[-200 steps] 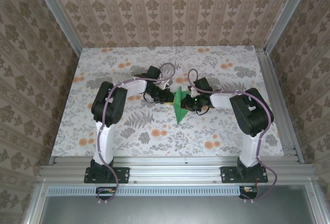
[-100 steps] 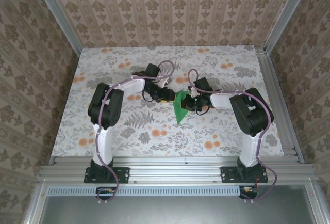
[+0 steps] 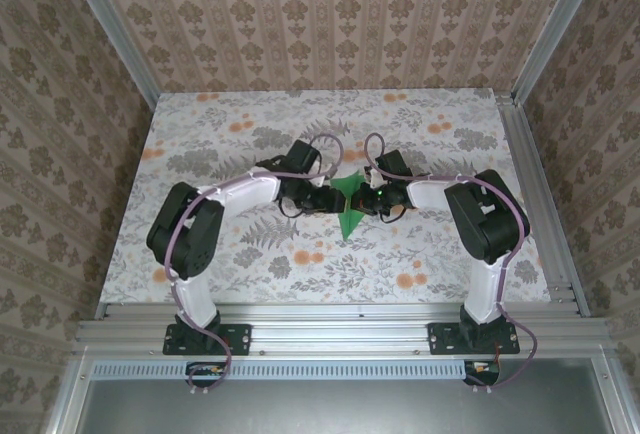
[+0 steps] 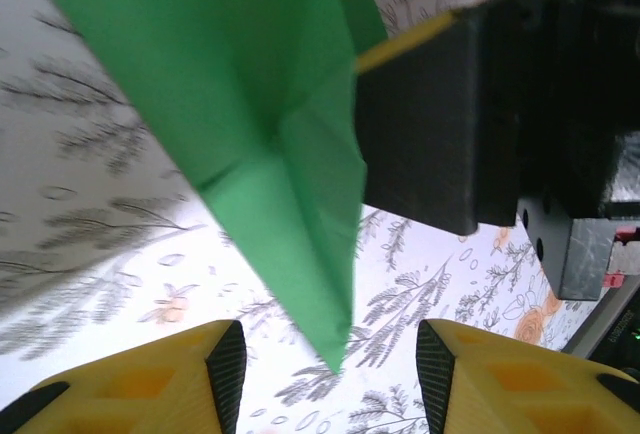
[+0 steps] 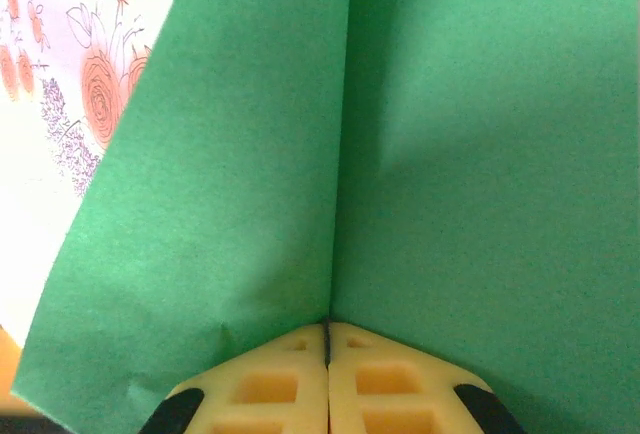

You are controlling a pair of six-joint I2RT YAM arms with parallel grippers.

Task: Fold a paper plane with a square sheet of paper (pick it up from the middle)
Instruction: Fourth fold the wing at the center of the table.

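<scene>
**Folded sheet held on the desk by right gripper; left gripper released beside it**

The green paper sits mid-desk, between the two arms and resting on the desk. It is no longer a flat square. The left wrist view shows a creased, layered shape tapering to a point that lies on the desk.

The right gripper is clenched on the paper. Its yellow pads meet with no gap, and the sheet extends from between them along a straight centre crease. Holding on the crease appears intended to keep the layers together and the fold line fixed while the other arm works.

The left gripper is released. Its fingers stand apart, and the paper's point lies on the desk beyond the gap, touching neither as far as can be seen. In the overhead view it sits just beside the sheet on the left, likely placed to take a fresh hold.

Judgement: the folding is partway done, and no finished dart is evident yet.
</scene>
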